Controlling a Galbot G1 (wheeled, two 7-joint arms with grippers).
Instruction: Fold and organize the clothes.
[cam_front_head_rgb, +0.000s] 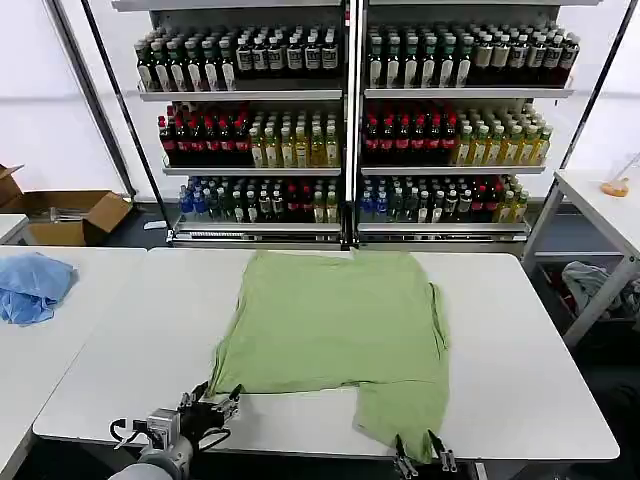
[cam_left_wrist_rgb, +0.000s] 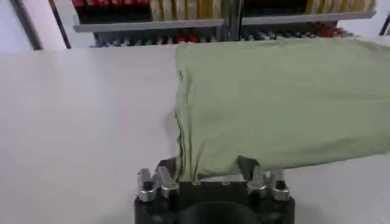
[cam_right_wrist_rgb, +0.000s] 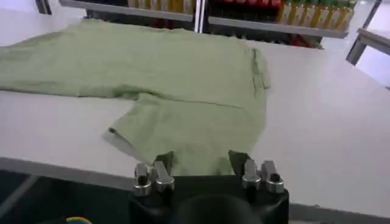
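I see light green shirt (cam_front_head_rgb: 340, 330) flat on white table (cam_front_head_rgb: 520, 350), centre, one flap reaching near edge. My left gripper (cam_front_head_rgb: 212, 402) at shirt's near-left corner, fingers spread, cloth edge between them. My right gripper (cam_front_head_rgb: 421, 455) at near flap's hem, fingers spread around fabric. Blue cloth (cam_front_head_rgb: 30, 285) far left.

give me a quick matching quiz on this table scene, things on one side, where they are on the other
Things:
1. green shirt
2. blue cloth
3. left gripper
4. right gripper

Places:
a. at the shirt's near left corner
b. spread flat mid-table
c. at the shirt part reaching the near table edge
d. bunched on the side table to the left

Pairs: 1-b, 2-d, 3-a, 4-c
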